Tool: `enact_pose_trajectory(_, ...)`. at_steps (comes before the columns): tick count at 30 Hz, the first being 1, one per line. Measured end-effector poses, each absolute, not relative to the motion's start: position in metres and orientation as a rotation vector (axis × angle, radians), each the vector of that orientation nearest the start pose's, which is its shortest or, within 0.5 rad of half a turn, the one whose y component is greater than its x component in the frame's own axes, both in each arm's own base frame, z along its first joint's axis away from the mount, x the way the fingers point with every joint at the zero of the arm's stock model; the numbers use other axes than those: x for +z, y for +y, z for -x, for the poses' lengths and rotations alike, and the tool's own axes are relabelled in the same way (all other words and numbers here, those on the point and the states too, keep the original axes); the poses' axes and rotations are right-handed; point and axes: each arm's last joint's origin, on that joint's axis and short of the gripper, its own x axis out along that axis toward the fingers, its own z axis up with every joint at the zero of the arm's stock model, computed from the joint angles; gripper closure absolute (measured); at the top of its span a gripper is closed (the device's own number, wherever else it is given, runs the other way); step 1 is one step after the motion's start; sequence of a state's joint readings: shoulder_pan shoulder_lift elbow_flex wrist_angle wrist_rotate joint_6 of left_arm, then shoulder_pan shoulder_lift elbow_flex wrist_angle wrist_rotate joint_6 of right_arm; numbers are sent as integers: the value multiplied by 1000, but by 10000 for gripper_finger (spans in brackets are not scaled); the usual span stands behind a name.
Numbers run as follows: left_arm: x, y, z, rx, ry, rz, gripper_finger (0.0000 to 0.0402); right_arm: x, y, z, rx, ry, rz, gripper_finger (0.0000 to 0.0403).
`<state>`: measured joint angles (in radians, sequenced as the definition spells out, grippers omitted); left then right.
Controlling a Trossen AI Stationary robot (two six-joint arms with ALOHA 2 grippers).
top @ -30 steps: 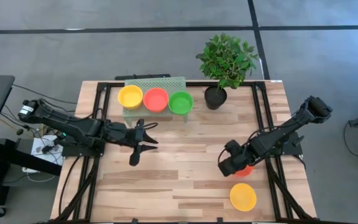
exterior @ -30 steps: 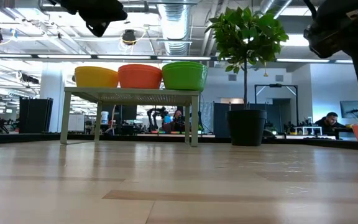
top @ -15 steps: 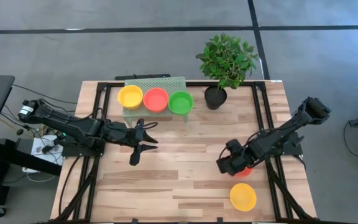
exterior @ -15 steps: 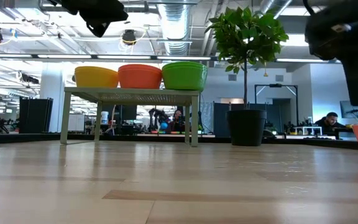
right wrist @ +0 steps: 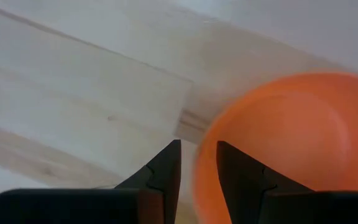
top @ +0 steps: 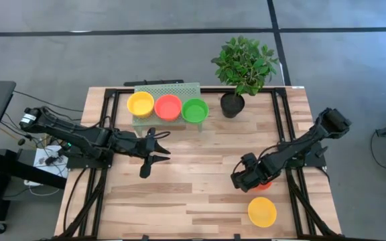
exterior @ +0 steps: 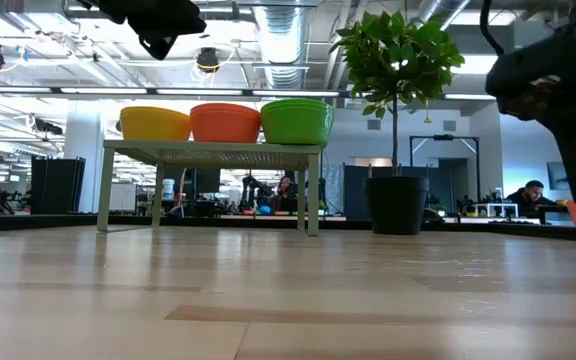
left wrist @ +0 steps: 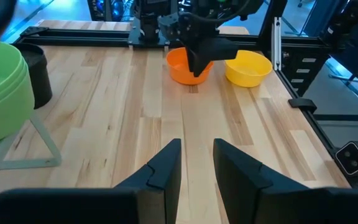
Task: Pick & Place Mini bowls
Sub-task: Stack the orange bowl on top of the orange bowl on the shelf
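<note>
- Our table (top: pixel 179 194) has a rack (top: pixel 167 89) at the back with three bowls on it: yellow (top: pixel 140 104), red (top: pixel 168 106), green (top: pixel 195 110).
- Our right gripper (top: pixel 241 179) hangs over the orange bowl (right wrist: pixel 284 143) near the front, fingers a little apart around its rim, not squeezing yet.
- We should sink straight, keep the rim between the fingers, then close gently.
- Another yellow bowl (top: pixel 262 211) sits just beside; don't bump it.
- Our left gripper (top: pixel 154 152) waits mid-table, fingers apart, holding nothing.

— Glossy plastic on those mini bowls (top: pixel 168 106), smooth all round. Pale wooden planks for the table (top: pixel 193 194), matt, grain showing.
— Perforated rack (top: pixel 167 88) looked painted metal. Black pot (top: pixel 232 105) matt; dark fingers (left wrist: pixel 163 165) matt plastic.
</note>
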<state>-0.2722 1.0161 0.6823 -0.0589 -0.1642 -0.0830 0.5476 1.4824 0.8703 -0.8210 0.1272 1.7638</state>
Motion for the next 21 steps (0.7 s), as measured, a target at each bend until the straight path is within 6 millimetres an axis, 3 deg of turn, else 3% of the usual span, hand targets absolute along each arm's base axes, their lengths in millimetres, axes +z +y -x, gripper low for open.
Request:
enact_pose_trajectory(7,267,-55,-214,-91,387,-3,307,172,121,-207,-913,1235,-936,313)
enact_pose_trajectory(18,268,-55,-214,-91,381,1,307,172,110,-210,-887,1275,-858,392)
enact_pose_trajectory(21,268,-55,-214,-91,381,2,307,175,107,-215,-831,1285,-826,394)
